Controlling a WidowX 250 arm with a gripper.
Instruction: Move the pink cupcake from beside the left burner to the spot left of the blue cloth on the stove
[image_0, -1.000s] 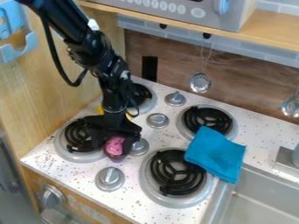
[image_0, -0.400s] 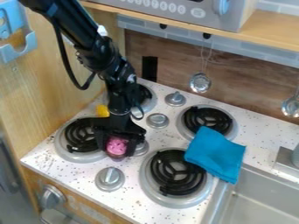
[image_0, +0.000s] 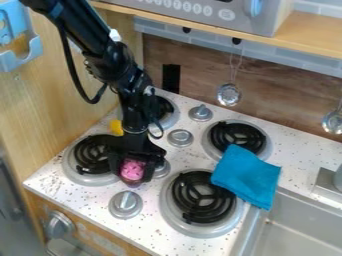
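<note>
The gripper (image_0: 133, 167) hangs down over the front left of the stove top, between the front left burner (image_0: 91, 159) and a grey knob. Directly at the gripper is a small pink toy (image_0: 133, 170) with a rounded top and a darker base, low over or on the white speckled counter (image_0: 160, 195); which of the two is unclear. The gripper's black parts cover its sides. Behind the gripper, a yellow object (image_0: 117, 127) is partly hidden by the arm.
A folded blue cloth (image_0: 246, 175) overlaps the front right burner (image_0: 202, 196) and the edge of the sink (image_0: 300, 230). Knobs such as the front one (image_0: 125, 204) stand up between the burners. Metal ladles (image_0: 228, 94) hang at the back wall, and a wooden panel (image_0: 80, 85) rises at left.
The gripper has shifted slightly right and its wrist has come more upright, then moved little. The pink toy shows more clearly and sits nearly where it was. More of the yellow object shows.
</note>
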